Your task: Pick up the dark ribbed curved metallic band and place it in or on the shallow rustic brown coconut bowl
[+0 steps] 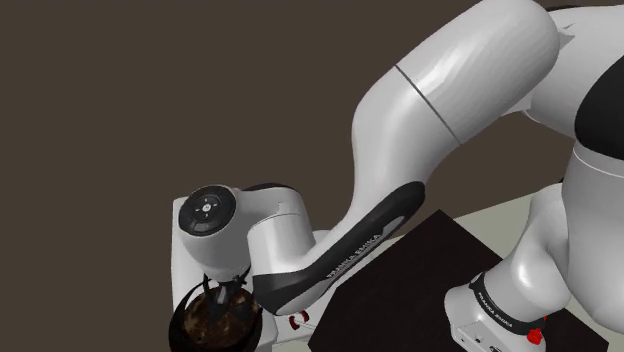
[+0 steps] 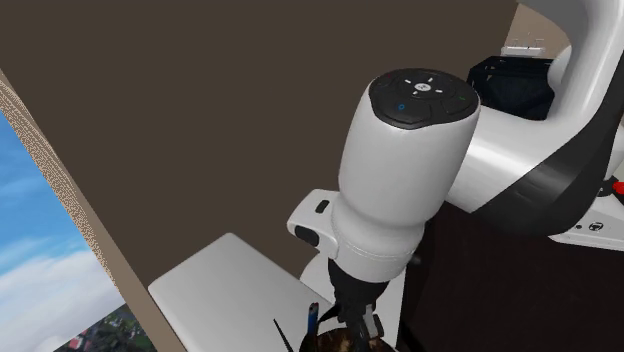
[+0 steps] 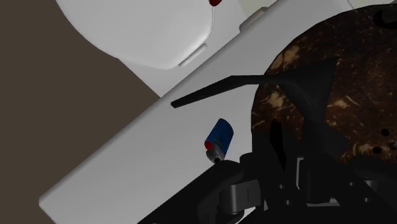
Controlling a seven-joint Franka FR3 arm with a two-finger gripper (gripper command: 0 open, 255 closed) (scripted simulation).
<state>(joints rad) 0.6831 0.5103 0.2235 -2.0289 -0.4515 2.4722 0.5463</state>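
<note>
The gripper (image 1: 228,292) hangs just above the brown coconut bowl (image 1: 205,325), jaws clamped on the dark band (image 3: 222,86). In the second exterior view the band's tip juts toward 11 o'clock, near 1 small blue object (image 3: 219,137).

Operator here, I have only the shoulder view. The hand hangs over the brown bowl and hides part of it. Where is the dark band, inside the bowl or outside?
Observer: In the wrist view the dark band crosses the rim of the bowl. Its thin end sticks out over the white surface.
Operator: Is anything else lying near that end?
Observer: Yes. A small blue and red object lies on the white surface beside the bowl, apart from the band.
</note>
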